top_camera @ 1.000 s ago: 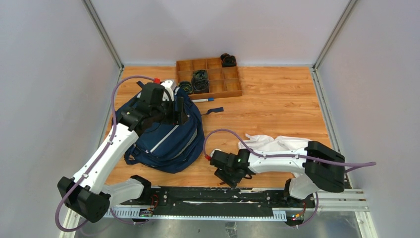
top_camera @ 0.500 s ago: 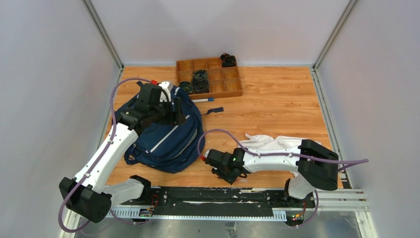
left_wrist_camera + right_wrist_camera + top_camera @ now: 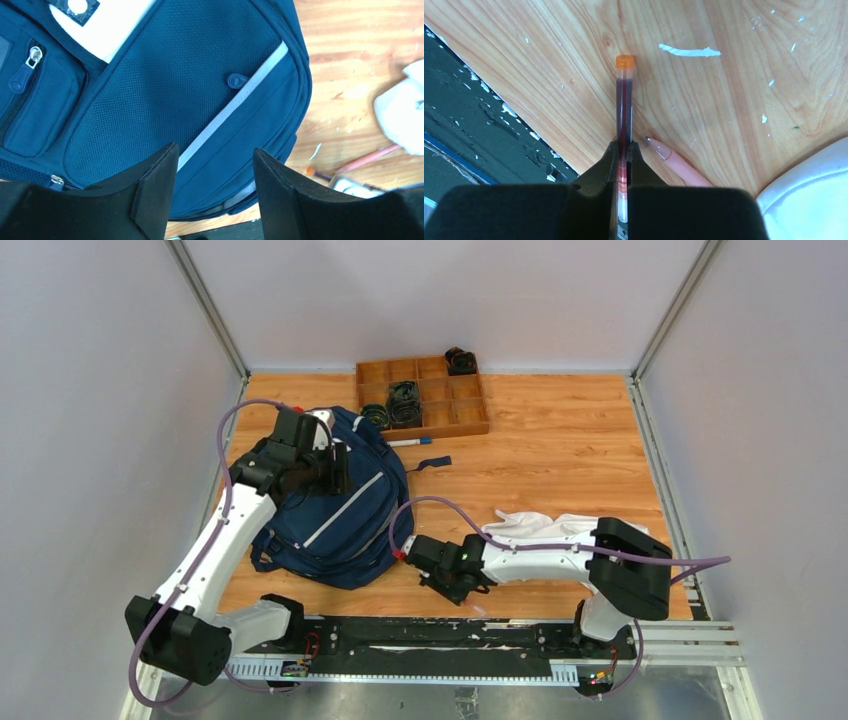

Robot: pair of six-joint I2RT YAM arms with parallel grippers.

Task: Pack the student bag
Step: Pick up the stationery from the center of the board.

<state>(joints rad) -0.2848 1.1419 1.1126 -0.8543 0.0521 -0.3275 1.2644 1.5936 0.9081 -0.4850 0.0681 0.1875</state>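
beneath the parted left jaws lies the student bag (image 3: pixel 165 95); right jaws pinch a red pen (image 3: pixel 624 100).

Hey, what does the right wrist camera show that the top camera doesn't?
Only the right wrist view shows the red pen with its orange cap, clamped in the right hand, and a pink stick beside it. Only the top view shows the student bag, the left hand over it and the wooden tray at the back. Both show the wooden table, the white cloth and the right hand.
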